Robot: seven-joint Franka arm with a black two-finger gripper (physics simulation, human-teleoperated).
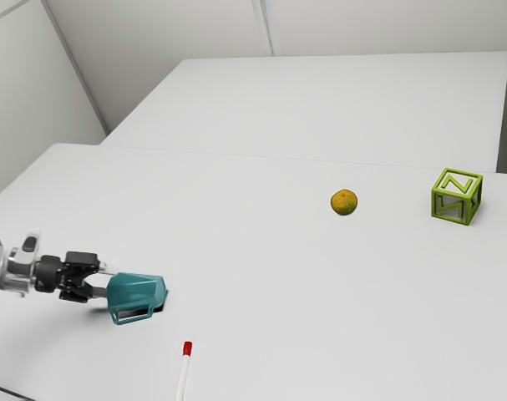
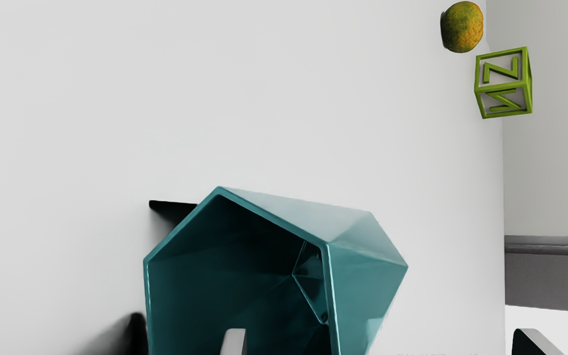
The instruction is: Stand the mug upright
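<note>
Teal and faceted, the mug [image 1: 136, 292] lies on its side at the white surface [image 1: 261, 251], toward the exterior view's left, right at the gripper [image 1: 111, 282]. From the exterior view I can make out its handle [image 1: 134, 319], a squared loop on the flank turned to that view's near edge. The same view gives the mug's full length and, nearer that camera, a white pen [image 1: 183, 378] with a red end.

The wrist view looks straight into the mouth [image 2: 234, 261], an angular rim around a dark hollow, with the inner base [image 2: 309, 278] at the far end. It also shows how the gripper stands: its 2 fingers are wide apart, 1 [image 2: 234, 342] in front of the opening and the other [image 2: 535, 342] out past the mug's wall. So the gripper is open; whether either finger touches the mug, I cannot tell.

The mouth points back at the gripper and the base points toward the exterior view's right. The long axis runs roughly level, across the exterior view from left to right.

Both views show an orange-green fruit [image 1: 344, 202] and a green-framed cube [image 1: 457, 196] marked with a Z, well apart from the mug.
</note>
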